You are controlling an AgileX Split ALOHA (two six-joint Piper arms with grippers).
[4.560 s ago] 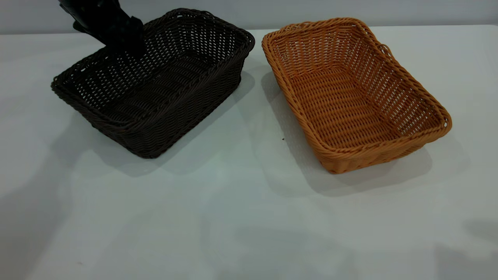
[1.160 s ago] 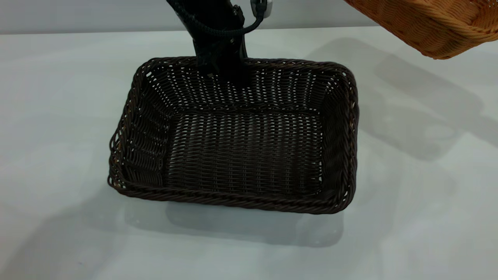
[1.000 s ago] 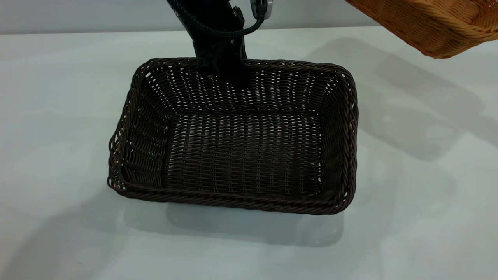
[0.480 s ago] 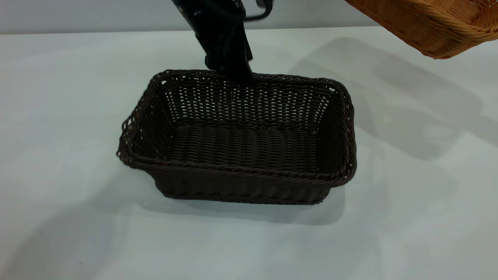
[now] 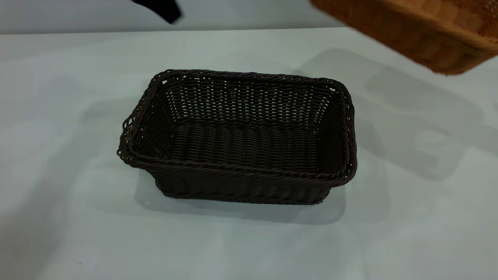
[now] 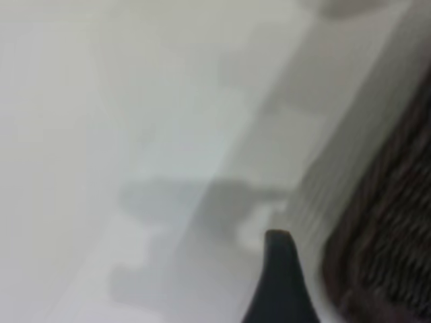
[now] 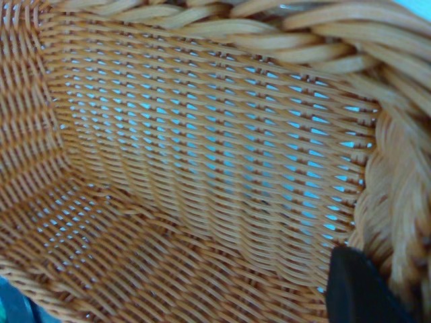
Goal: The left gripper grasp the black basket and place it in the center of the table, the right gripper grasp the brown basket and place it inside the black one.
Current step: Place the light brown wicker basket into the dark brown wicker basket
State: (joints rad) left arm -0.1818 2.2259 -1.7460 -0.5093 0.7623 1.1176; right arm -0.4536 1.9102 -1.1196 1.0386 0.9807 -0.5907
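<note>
The black basket [image 5: 241, 136] stands flat on the table [image 5: 58, 217] near its middle, with nothing in it. My left gripper [image 5: 159, 9] is a blurred black shape high above the far left and clear of the basket. In the left wrist view one of its fingers [image 6: 279, 276] shows beside the black basket's rim [image 6: 390, 235], apart from it, and holds nothing. The brown basket [image 5: 420, 35] hangs in the air at the upper right, tilted. My right gripper [image 7: 397, 289] is shut on its braided rim [image 7: 397, 195], with one finger [image 7: 357, 289] against the inner wall.
The brown basket casts a large shadow [image 5: 408, 116] on the table to the right of the black basket. The back edge of the table [image 5: 78, 32] runs along the top of the exterior view.
My left gripper let go of the black basket's far rim and rose away to the upper left. The black basket settled flat. The brown basket has come lower and to the left.
</note>
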